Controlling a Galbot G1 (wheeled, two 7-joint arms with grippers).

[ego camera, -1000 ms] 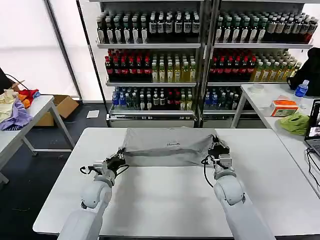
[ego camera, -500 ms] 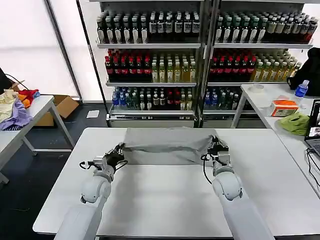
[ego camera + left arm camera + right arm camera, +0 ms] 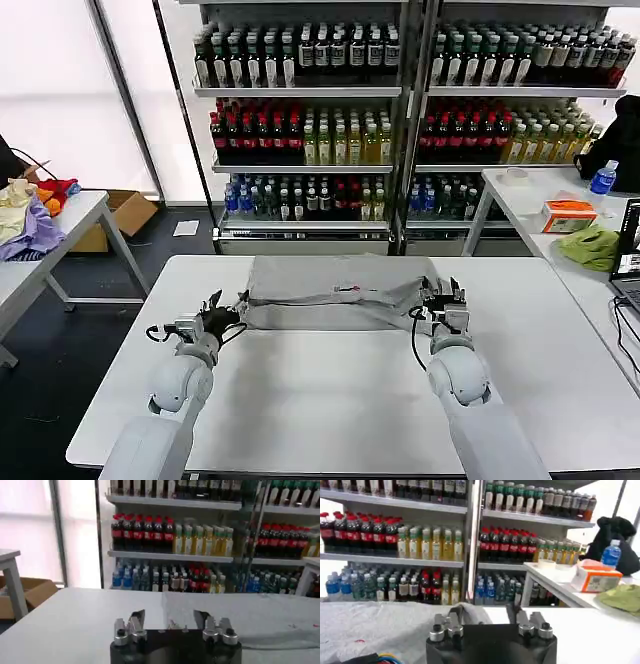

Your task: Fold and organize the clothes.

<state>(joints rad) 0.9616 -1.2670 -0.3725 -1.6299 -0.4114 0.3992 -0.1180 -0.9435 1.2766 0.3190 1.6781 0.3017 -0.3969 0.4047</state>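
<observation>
Bright, even daylight; strongest from the blown-out window [image 3: 60, 90] at left, which also glares white in the left wrist view. Table [image 3: 330, 400] shows only faint, soft shadows under the arms. Wrist views are softer, with the far shelves [image 3: 200, 530] slightly blurred.
</observation>
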